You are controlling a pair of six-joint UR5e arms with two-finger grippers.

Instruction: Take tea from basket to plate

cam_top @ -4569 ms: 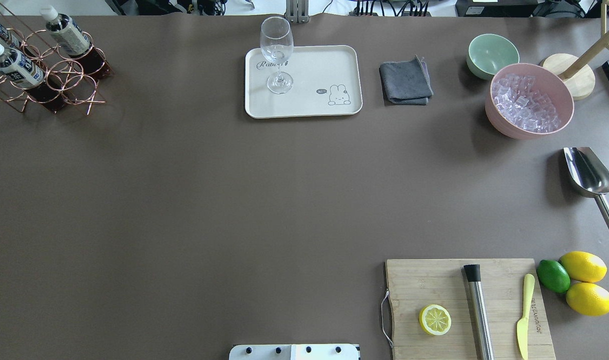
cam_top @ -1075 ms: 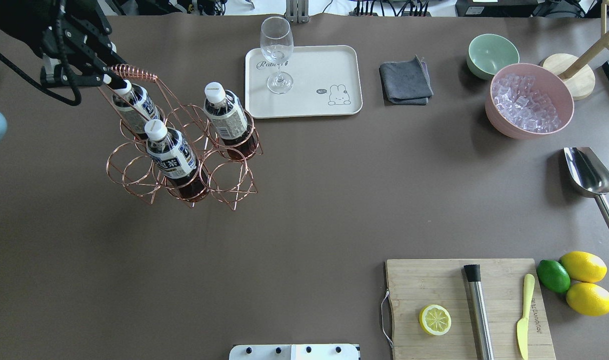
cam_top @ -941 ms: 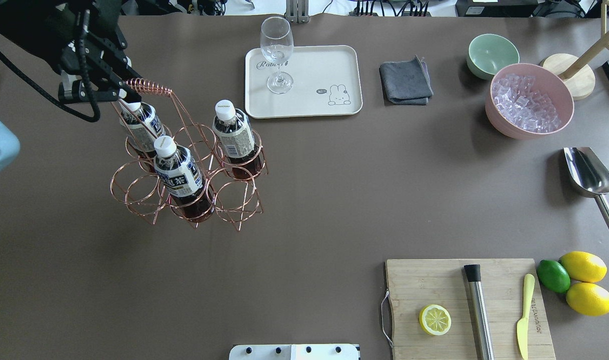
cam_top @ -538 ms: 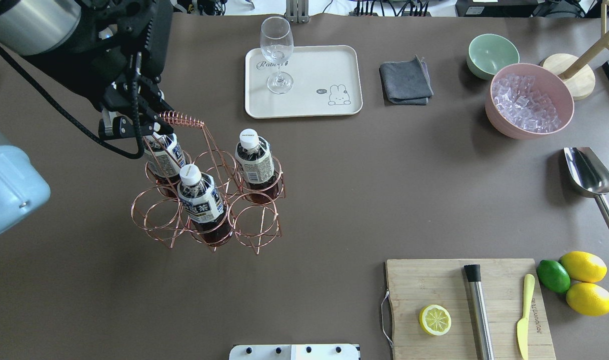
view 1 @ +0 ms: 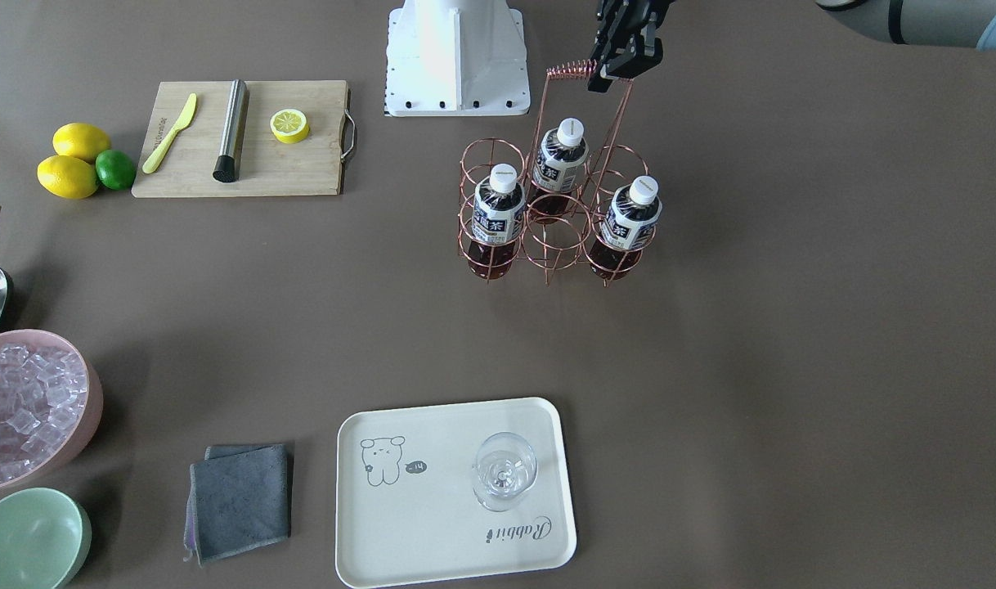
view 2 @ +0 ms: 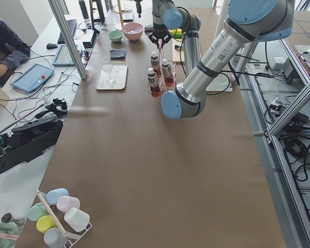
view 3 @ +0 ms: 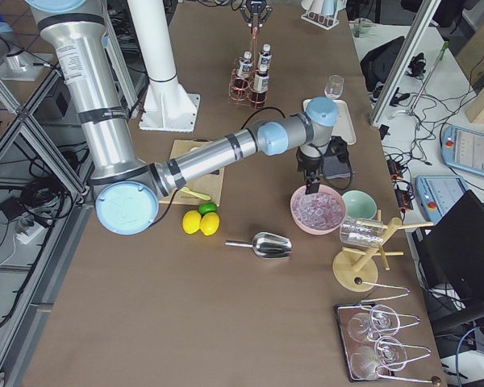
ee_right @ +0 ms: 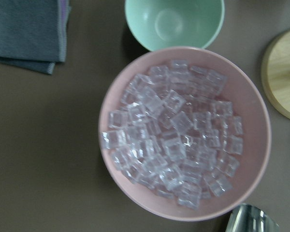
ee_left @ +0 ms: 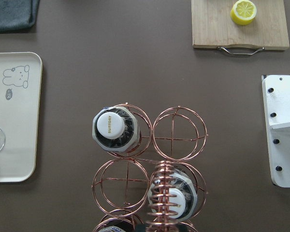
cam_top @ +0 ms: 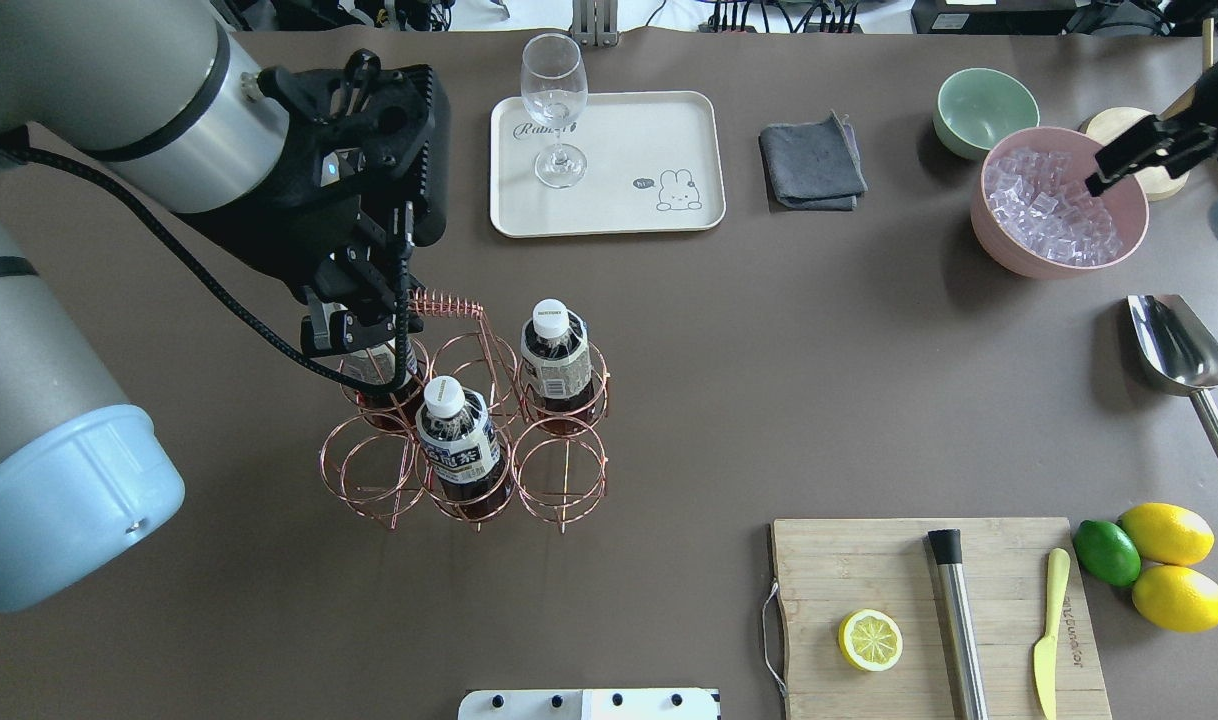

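My left gripper (cam_top: 369, 322) is shut on the coiled handle (cam_top: 445, 300) of the copper wire basket (cam_top: 561, 470), left of the table's middle. I cannot tell whether the basket touches the table. Three tea bottles stand in its cells: one at the back right (cam_top: 554, 350), one at the front (cam_top: 456, 440), one half hidden under the gripper (cam_top: 374, 372). The cream plate (cam_top: 629, 195) lies at the far middle with a stemmed glass (cam_top: 554, 110) on it. My right gripper (cam_top: 1119, 165) hangs over the ice bowl; I cannot tell if it is open or shut.
A pink bowl of ice (cam_top: 1059, 200), a green bowl (cam_top: 984, 110), a grey cloth (cam_top: 811, 165) and a metal scoop (cam_top: 1179, 350) are at the far right. A cutting board (cam_top: 869, 570) with lemon half, muddler and knife, plus lemons and a lime, is near right.
My left arm has carried the basket with its three bottles from the far left corner towards the table's middle and nearer to me. My right arm has come into view over the ice bowl.
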